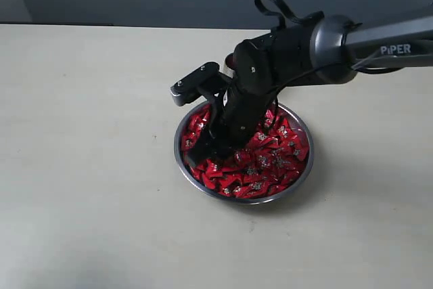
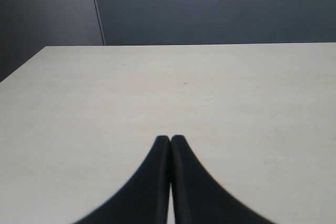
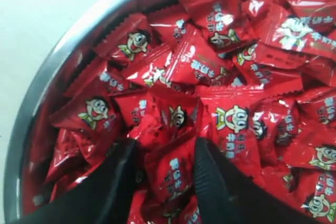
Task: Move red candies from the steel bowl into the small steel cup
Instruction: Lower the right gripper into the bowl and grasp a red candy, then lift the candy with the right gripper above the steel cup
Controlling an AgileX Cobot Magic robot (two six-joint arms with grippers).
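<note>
**Though the right hand is in the bowl, the cup is still partly in view**

Because its two fingers stand wide apart with their tips sunk into the pile, the right hand (image 3: 165, 153) straddles one sweet rather than clearly pinching it. That wrapper sits directly between the fingertips, crumpled and tilted, so its long axis cannot be told. Closing on it looks like the step in hand, and neighbouring wrappers pressing against both fingers could come up with it.

Around this spot the red candies (image 3: 231, 119) lie heaped and overlapping, filling the steel bowl (image 3: 52, 72). The hand works near the bowl's rim on the side towards the middle of the desk (image 1: 88, 167).

Over bare desk well away from the bowl, the left hand (image 2: 170, 140) has its fingers pressed together on nothing. The exterior view does not show it, so the right arm is plainly the nearer one.

The exterior view partly shows the small steel cup behind the right arm, so a lifted sweet must travel over the bowl's far rim.
</note>
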